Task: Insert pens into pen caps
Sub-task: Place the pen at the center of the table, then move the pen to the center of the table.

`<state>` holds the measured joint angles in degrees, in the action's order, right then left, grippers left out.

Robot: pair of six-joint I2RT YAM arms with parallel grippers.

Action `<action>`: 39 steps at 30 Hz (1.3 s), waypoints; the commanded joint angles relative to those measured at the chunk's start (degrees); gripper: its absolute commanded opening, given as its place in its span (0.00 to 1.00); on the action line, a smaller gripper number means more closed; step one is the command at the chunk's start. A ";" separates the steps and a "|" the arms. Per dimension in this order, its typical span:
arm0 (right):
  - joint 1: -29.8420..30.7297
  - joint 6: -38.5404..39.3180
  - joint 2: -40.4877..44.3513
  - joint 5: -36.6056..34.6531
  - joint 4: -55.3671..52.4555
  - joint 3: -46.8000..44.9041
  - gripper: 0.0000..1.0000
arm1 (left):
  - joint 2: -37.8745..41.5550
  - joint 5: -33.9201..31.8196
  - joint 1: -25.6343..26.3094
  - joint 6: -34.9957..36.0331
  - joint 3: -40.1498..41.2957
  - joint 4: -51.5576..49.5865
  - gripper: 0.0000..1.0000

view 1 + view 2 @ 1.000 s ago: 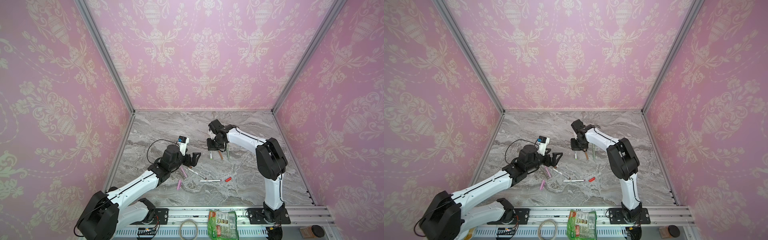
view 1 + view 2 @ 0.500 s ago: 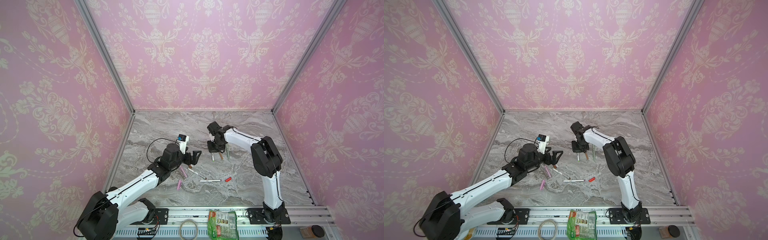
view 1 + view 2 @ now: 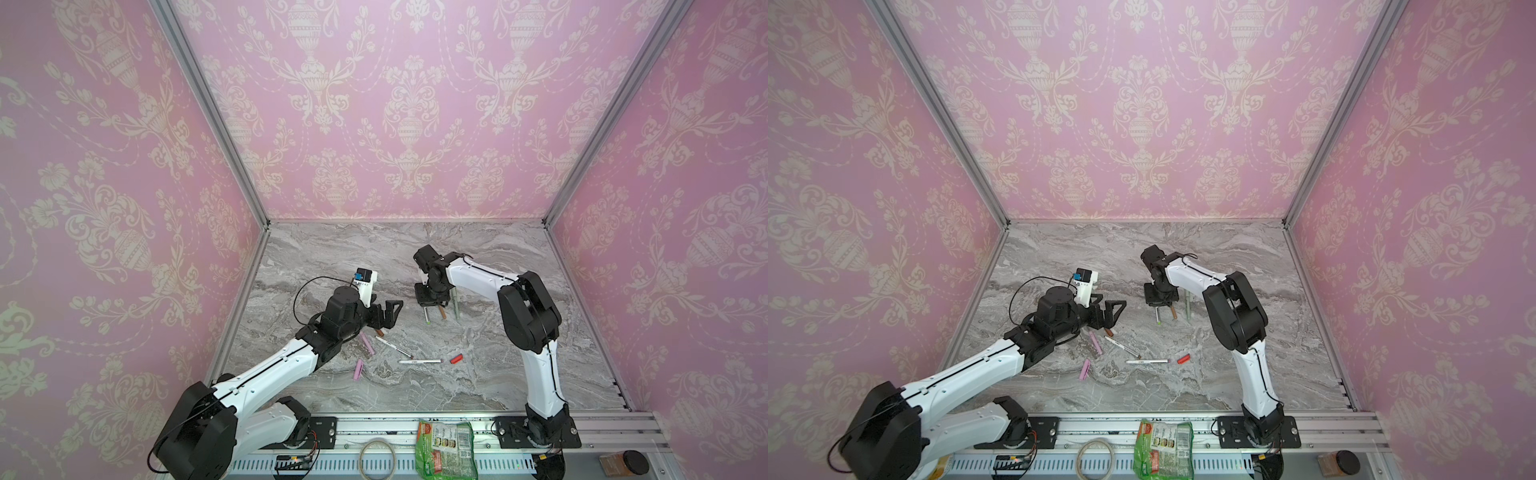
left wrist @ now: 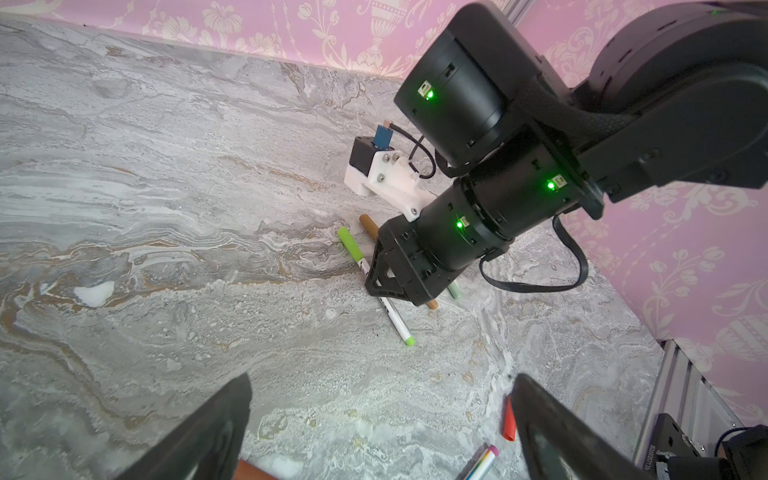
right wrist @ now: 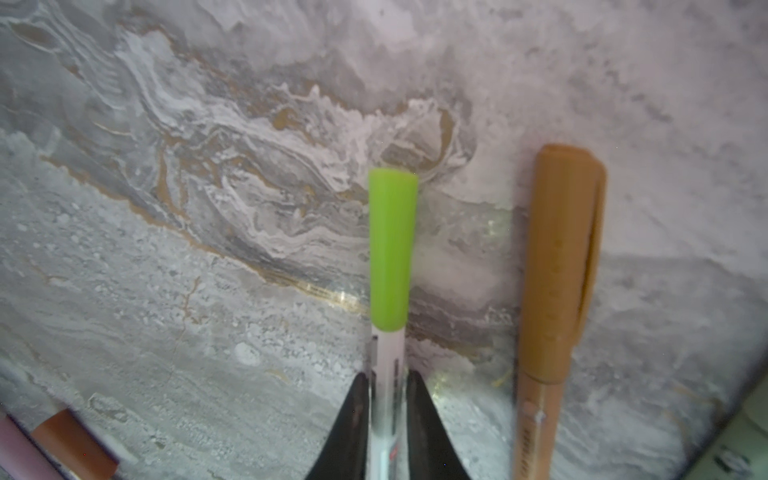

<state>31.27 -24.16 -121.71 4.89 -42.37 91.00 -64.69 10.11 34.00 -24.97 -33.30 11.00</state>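
Down over the green-capped white pen (image 5: 390, 270), right pincer (image 5: 387, 386): straddles the white barrel just behind the cap, black fingertips (image 5: 353, 419) close against either side. Cannot tell whether pressing the barrel or barely clear of it. Lies flat on the marble worktop (image 5: 166, 232), that pen.

Just beside the green-capped white pen, parallel and not touching: tan-brown capped pen (image 5: 557, 291). One place further out on the same side: pale green pen (image 3: 456, 305).

Well apart from the green-capped white pen, toward the robot bases: left pincer (image 4: 380, 415), spread wide, holds nothing, hovers above the worktop.

Also on that base side, loose on the worktop and well apart from the green-capped white pen: brown cap (image 3: 379, 332), pink tube (image 3: 366, 344), second pink tube (image 3: 358, 370), slanted white pen (image 3: 392, 347), level white pen (image 3: 419, 361), red cap (image 3: 456, 358).
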 commanded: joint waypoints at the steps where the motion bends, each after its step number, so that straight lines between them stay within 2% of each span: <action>1: 0.26 -0.95 -1.14 -0.75 -0.65 2.26 0.23 | 0.65 0.09 0.28 -0.96 -1.71 -0.82 0.99; 7: 0.27 -0.62 0.83 -0.59 -1.48 4.19 0.26 | 2.94 -1.22 0.28 -1.12 -1.54 -1.64 0.99; 13: 1.08 -1.56 13.37 0.49 6.42 -2.66 0.26 | 7.27 -2.72 -0.84 -2.35 -2.34 -7.25 0.99; 16: 3.12 -1.70 21.18 0.56 12.84 -8.78 0.26 | 10.21 -0.03 -3.72 -4.29 -2.17 -9.08 0.99; 19: 5.80 -0.62 24.36 -1.22 13.42 -11.02 0.27 | 13.55 0.32 -6.08 -5.69 -1.03 -9.25 0.99; 24: 9.60 2.47 22.26 -5.95 8.01 -8.68 0.27 | 17.28 -1.73 -6.93 -6.42 0.08 -11.07 0.99; 28: 10.40 2.10 18.99 -9.96 5.27 -7.03 0.29 | 18.71 -3.77 -7.02 -6.89 -0.56 -15.56 0.99; 33: 10.34 1.12 9.76 -13.25 -0.51 -1.18 0.33 | 20.12 -5.19 -7.19 -8.24 0.75 -16.31 0.99; 39: 10.25 -0.29 2.89 -14.17 -0.17 1.09 0.35 | 18.70 -4.03 -7.45 -8.53 1.12 -14.84 0.99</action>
<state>41.71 -23.35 -117.30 -7.01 -39.97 90.13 -45.54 6.68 27.09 -32.47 -32.93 -3.14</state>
